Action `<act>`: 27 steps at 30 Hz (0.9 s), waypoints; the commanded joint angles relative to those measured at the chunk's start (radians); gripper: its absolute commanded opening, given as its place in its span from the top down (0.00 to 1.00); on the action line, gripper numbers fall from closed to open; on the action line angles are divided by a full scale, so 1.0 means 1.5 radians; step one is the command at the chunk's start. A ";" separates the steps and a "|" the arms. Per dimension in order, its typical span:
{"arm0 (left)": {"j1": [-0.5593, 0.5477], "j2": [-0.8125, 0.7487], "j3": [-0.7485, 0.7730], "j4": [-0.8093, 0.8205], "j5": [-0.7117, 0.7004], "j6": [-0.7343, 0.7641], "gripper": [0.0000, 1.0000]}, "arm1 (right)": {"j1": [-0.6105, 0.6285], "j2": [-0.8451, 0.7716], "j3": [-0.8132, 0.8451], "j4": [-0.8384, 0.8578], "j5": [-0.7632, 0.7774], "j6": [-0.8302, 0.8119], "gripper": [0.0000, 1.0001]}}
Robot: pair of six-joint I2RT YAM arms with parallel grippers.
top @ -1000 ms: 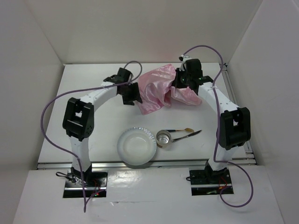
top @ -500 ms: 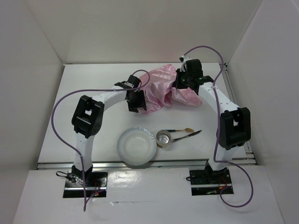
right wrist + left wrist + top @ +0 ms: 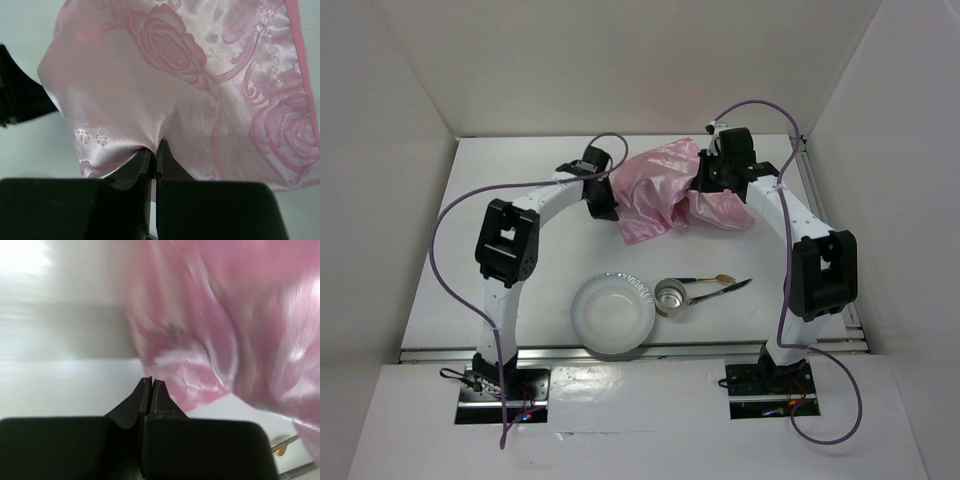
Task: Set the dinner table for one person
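You have one table [image 3: 520,160] and on it one bowl [image 3: 613,312]. Just right of the bowl stands one metal cup [image 3: 671,296]. Further right of the bowl, past the cup, you count two utensils: one gold spoon [image 3: 705,279] and one darker utensil [image 3: 722,290], whose kind I cannot tell. Behind the bowl there is one pink mat [image 3: 655,190]. Two arms reach over it: one left arm [image 3: 507,245] and one right arm [image 3: 823,270].

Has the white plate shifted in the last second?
No. The white plate sits in the same spot near the dinner table front edge, beside the metal cup, as before.
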 commanded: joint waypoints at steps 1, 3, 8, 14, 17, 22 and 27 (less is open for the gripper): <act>0.066 -0.042 0.061 -0.029 -0.021 0.021 1.00 | -0.009 -0.045 0.025 -0.008 -0.004 0.000 1.00; 0.100 -0.061 0.068 -0.035 -0.021 0.035 1.00 | -0.009 -0.045 0.017 -0.008 -0.004 0.000 1.00; 0.133 -0.108 0.082 -0.062 -0.005 0.079 1.00 | -0.009 -0.045 0.016 -0.008 -0.019 0.000 1.00; 0.036 -0.226 -0.090 0.088 0.165 0.054 0.67 | -0.009 -0.045 0.030 -0.008 -0.035 0.006 1.00; -0.011 -0.249 -0.170 0.247 0.258 0.056 0.40 | -0.015 -0.038 0.051 -0.025 -0.049 0.012 1.00; -0.106 -0.191 -0.118 0.232 0.220 0.113 0.34 | -0.021 -0.023 0.084 -0.060 -0.075 0.012 1.00; -0.114 -0.209 -0.207 0.357 0.184 0.063 0.29 | -0.027 -0.031 0.084 -0.060 -0.096 0.019 1.00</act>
